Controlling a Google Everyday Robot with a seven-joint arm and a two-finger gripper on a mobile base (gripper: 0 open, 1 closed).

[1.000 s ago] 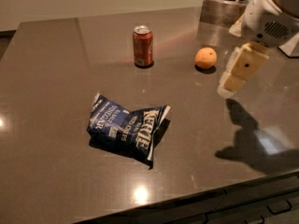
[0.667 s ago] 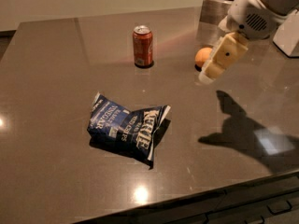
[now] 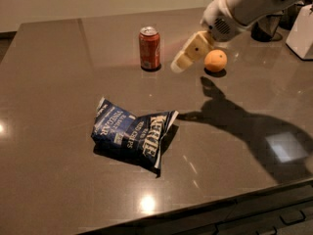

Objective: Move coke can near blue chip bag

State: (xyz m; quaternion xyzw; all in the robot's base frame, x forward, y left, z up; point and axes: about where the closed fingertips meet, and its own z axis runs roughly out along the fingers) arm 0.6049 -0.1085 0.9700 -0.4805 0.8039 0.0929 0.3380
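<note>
The coke can (image 3: 149, 48), red with a silver top, stands upright at the far middle of the dark table (image 3: 54, 106). The blue chip bag (image 3: 133, 134), dark blue and wrinkly with white lettering, lies nearer the front, left of centre. My gripper (image 3: 182, 62) reaches in from the upper right on a white arm and hovers above the table just right of the can, between the can and an orange fruit (image 3: 215, 60). It holds nothing that I can see.
The orange fruit sits right of the can. A white object (image 3: 302, 31) and a dark container (image 3: 266, 28) stand at the far right edge. The table's front edge (image 3: 205, 209) runs along the bottom, with drawers below.
The gripper has moved left, from right of the orange to just right of the can. Can, bag and orange have stayed in place on the table.
</note>
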